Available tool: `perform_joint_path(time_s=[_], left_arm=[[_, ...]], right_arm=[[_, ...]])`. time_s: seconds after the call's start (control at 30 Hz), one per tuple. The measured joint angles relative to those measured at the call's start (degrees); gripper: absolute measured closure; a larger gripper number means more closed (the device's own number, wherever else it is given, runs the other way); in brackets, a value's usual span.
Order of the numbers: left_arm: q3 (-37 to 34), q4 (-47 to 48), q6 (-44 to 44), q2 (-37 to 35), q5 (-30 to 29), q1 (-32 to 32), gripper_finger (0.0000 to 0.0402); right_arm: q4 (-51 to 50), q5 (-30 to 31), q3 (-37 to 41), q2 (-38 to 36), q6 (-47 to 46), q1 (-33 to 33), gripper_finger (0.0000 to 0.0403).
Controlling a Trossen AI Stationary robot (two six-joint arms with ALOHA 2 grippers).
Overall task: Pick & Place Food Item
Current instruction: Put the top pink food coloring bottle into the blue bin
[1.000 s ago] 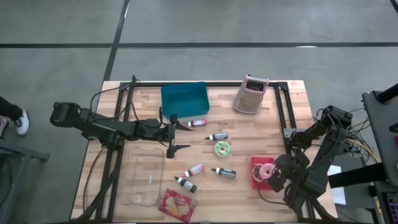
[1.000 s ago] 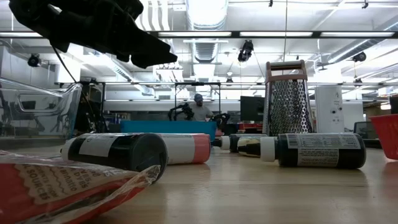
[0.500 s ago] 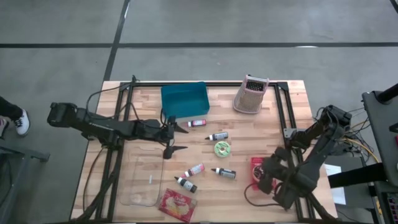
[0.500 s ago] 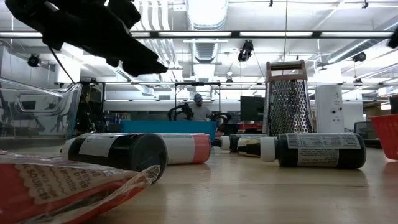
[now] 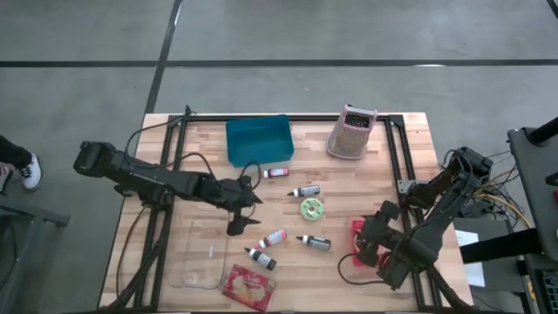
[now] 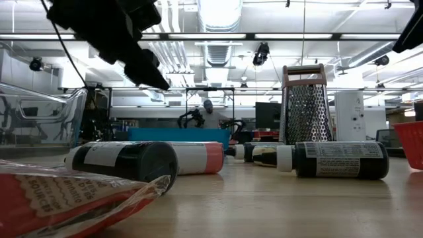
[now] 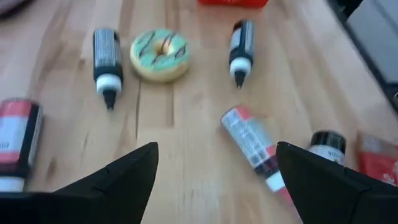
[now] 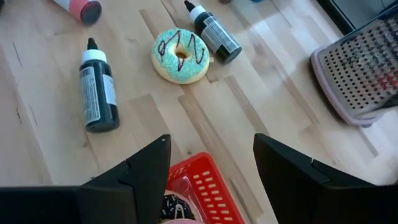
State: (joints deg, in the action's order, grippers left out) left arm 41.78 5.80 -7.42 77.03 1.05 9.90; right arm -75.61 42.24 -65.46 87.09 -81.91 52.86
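Note:
A green-frosted donut (image 5: 311, 207) lies flat on the wooden table's middle; it also shows in the left wrist view (image 7: 160, 53) and the right wrist view (image 8: 181, 55). My left gripper (image 5: 243, 213) is open and empty above the table, left of the donut, by the glass dish's far right corner; the left wrist view (image 7: 217, 180) shows its fingers spread wide. My right gripper (image 5: 370, 245) is open and empty above the red basket (image 5: 367, 239), right of the donut. The basket (image 8: 202, 186) holds a pink donut (image 8: 177, 213).
Several small bottles (image 5: 310, 242) lie around the donut, one red-labelled (image 7: 252, 146). A clear glass dish (image 5: 202, 249) and a red packet (image 5: 248, 287) lie near the front left. A teal bin (image 5: 258, 139) and a grater (image 5: 351, 133) stand at the far edge.
My left gripper has gone toward the table's near edge, turning as it went, and stays open. My right gripper has gone toward the table's left, over the red basket. No object has moved.

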Motion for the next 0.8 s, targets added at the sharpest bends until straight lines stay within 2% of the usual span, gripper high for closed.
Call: perform_joint_path(time_s=[0.2, 0.4, 0.6, 0.8], left_arm=[[4.24, 0.31, -5.26, 5.61, -0.01, 2.56, 0.0071], [8.19, 2.07, -8.08, 14.10, -0.38, 4.54, 0.0071], [14.72, 13.78, -4.70, 18.11, -11.21, 4.05, 0.0071], [17.54, 17.03, 1.04, 18.19, -18.17, 0.97, 0.0071]], right_arm=[[0.46, 0.25, 1.29, 0.00, -0.13, 0.00, 0.0177], [0.94, 0.42, 2.80, 0.00, 0.04, 0.02, 0.0177], [1.05, 1.22, 3.84, 0.00, 0.07, 0.16, 0.0177], [1.25, 2.44, 3.88, 0.00, 0.88, 0.50, 0.0177]])
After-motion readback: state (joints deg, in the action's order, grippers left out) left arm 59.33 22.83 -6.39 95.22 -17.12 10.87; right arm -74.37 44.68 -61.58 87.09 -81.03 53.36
